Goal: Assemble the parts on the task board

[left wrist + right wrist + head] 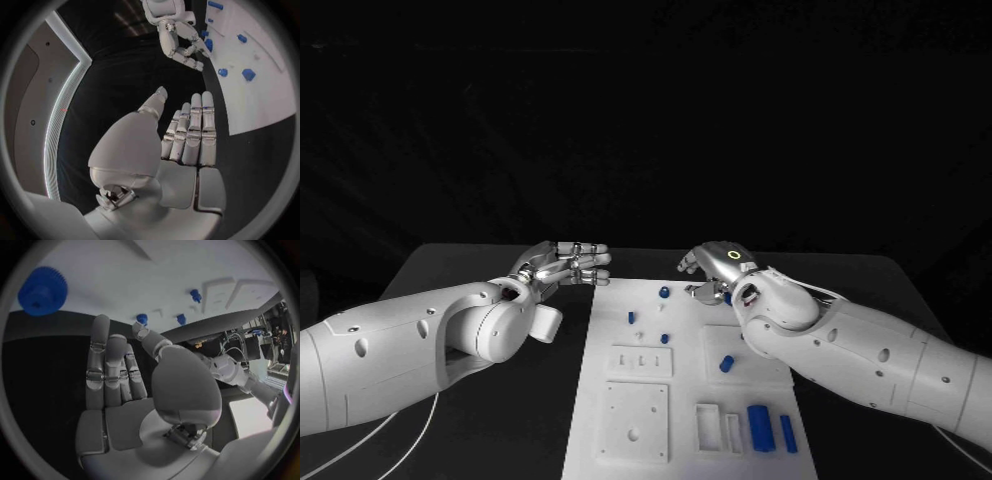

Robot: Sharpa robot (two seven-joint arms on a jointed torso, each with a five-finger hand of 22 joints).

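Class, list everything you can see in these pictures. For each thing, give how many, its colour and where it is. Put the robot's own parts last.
table: one, black, under everything
task board: one, white, middle of the table
small pegs: three, blue, far half of the board
short piece: one, blue, mid-board, beside the right arm
cylinders: two, blue, side by side at the board's near right corner
gear: one, blue, at the board's edge under the right hand
arms: two, white, one from each side
left hand: one, silver, empty, left of the board
right hand: one, silver, empty, over the board's far end
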